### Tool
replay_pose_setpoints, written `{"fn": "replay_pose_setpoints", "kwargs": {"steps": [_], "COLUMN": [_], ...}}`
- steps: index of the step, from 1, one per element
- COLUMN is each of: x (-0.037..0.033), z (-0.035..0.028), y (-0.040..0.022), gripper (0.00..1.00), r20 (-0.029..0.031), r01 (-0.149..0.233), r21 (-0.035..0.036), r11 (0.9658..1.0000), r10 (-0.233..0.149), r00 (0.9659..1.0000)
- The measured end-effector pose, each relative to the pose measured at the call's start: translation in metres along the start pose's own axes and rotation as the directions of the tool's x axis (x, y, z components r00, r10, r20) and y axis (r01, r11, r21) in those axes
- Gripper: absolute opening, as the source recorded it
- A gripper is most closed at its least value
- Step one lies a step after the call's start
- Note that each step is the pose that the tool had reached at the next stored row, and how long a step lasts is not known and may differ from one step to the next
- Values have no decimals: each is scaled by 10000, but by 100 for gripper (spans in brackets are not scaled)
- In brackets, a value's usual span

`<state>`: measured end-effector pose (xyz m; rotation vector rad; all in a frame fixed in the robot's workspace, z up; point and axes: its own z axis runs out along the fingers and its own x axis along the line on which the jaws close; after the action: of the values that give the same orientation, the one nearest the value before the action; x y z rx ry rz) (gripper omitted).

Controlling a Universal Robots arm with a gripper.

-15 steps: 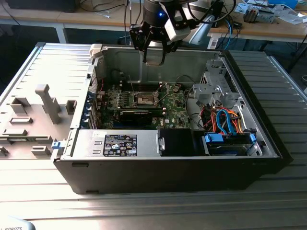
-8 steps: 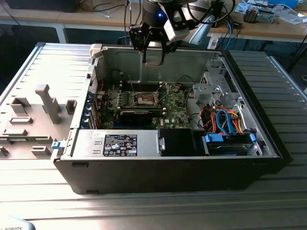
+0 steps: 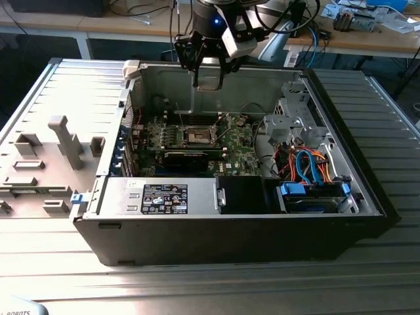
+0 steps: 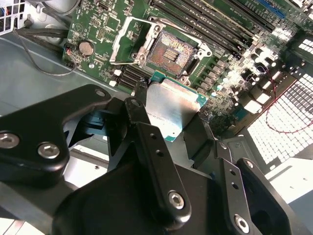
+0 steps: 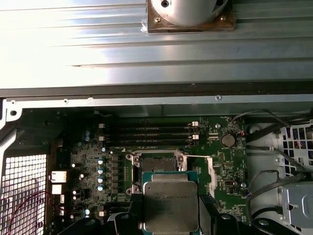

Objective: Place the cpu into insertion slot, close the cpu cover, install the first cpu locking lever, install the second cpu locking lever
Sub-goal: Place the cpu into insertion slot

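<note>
cpu (image 4: 172, 105), one, in one hand (image 3: 209, 73)

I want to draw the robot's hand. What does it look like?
The gripper is black, its jointed bar-like fingers dotted with silver screws. In the exterior view a blue light glows above it, beside a white box and black cables.

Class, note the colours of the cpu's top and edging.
The cpu has a silvery-grey top, teal-green edging; clearest in the second wrist view.

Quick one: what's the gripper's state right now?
The gripper is closed on the chip, which is not yet in the socket.
</note>
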<state>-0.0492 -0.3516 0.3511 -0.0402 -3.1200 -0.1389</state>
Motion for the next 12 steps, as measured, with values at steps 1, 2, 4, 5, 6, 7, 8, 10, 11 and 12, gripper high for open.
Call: {"fn": "replay_pose_setpoints", "kwargs": {"steps": [1,2,4,5,6,7,8,10,11,12], "x": [1,2,7,8,10,12,17,21,22,23], "z": [2,2,6,7,8,8,10,11,12,13], "y": [0,0,-1,-1,-1,-1,-1,-2,-2,-2], "gripper": [54,54,54,54,54,54,54,54,54,54], "r20": [0,0,0,0,0,0,0,1,0,0], "r01": [1,1,0,1,0,-1,-1,0,1,1], "r21": [0,0,0,0,0,0,0,0,1,0], "r11": [10000,10000,10000,10000,10000,10000,10000,10000,10000,10000], "r10": [-1,-1,0,-1,0,1,1,0,-1,-1], "r00": [10000,10000,10000,10000,10000,10000,10000,10000,10000,10000]}}
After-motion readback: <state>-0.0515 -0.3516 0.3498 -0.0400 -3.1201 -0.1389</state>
